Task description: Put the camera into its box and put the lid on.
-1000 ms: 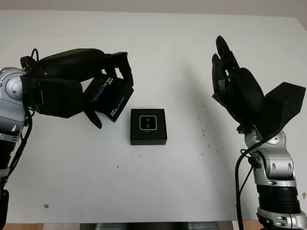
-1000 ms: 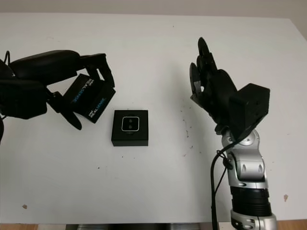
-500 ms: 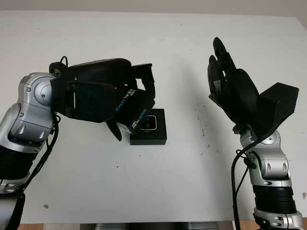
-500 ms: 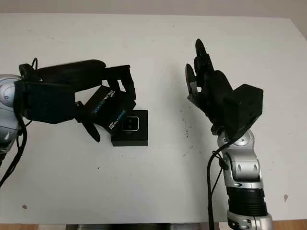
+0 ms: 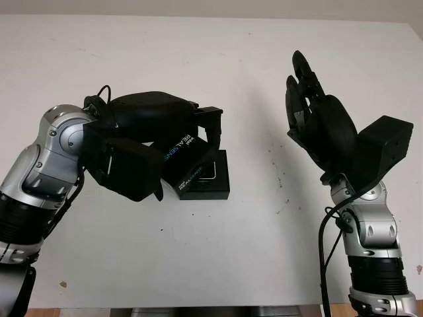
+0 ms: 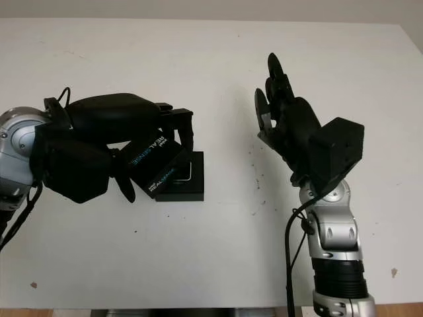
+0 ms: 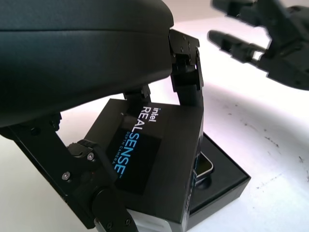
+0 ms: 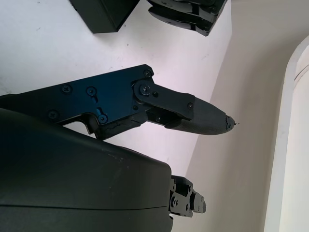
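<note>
Now the left hand [image 5: 142, 142] has carried the lid [image 5: 185, 155] over the box [image 5: 213, 185] near the table's [image 5: 211, 264] middle, fingers pinching its stiff, light, smooth sides, while the right hand [image 5: 317, 119] waits open.

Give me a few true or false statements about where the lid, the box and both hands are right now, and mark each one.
1. The left hand holds the lid. True.
2. The lid sits flat and fully closed on the box. False: it is tilted above the box, partly covering it.
3. The camera lies inside the box. True.
4. The right hand grips the box. False: it is open, raised over the table to the right of the box.
</note>
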Controlling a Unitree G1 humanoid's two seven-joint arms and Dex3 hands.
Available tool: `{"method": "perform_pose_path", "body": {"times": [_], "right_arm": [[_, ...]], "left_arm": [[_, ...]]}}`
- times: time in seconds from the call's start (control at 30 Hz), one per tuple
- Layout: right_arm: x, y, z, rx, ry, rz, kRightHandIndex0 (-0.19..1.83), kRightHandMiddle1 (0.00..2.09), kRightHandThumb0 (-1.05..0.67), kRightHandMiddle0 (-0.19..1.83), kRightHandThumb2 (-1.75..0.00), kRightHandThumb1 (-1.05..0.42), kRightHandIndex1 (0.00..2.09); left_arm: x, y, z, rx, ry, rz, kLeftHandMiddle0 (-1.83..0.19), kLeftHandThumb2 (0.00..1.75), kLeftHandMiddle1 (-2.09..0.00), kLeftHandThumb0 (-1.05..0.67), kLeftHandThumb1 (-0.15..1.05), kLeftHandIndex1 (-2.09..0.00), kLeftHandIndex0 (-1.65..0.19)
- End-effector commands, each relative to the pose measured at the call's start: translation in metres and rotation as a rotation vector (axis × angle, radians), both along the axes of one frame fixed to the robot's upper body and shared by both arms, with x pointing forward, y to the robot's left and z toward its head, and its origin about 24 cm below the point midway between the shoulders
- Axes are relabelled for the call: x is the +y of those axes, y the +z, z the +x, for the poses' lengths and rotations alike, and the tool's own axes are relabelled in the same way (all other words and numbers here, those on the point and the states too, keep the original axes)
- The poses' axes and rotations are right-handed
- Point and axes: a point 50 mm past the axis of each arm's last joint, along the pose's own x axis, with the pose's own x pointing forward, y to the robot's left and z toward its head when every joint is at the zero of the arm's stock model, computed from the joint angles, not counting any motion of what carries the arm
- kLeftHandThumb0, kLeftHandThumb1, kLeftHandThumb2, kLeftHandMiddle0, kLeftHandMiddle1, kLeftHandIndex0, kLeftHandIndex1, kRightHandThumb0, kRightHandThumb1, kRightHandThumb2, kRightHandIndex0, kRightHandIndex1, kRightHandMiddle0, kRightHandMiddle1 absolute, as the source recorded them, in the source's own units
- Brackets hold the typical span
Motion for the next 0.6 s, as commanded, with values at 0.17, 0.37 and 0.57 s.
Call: {"method": "perform_pose_path", "body": {"times": [0.17,0.37,0.57], "right_arm": [[0.0009,-0.0005,-0.0018,-0.008,-0.012,0.016,-0.16,0.06,-0.65,-0.15,-0.67,-1.05,0.05],[0.0008,-0.0008,-0.0022,-0.005,-0.005,0.024,-0.17,0.05,-0.64,-0.16,-0.67,-1.05,0.05],[0.0015,-0.0019,-0.0022,0.000,-0.007,0.031,-0.17,0.05,-0.64,-0.17,-0.67,-1.05,0.05]], "left_arm": [[-0.0016,0.0051,0.0033,-0.068,-0.050,0.043,-0.20,0.21,-1.80,-0.38,1.05,-1.63,-0.15],[-0.0039,0.0035,0.0062,-0.053,-0.056,-0.071,-0.28,0.19,-2.08,-0.38,1.05,-1.96,-0.15],[-0.0101,0.0033,0.0062,-0.049,-0.133,-0.061,-0.23,0.26,-2.09,-0.40,1.05,-2.01,-0.09]]}}
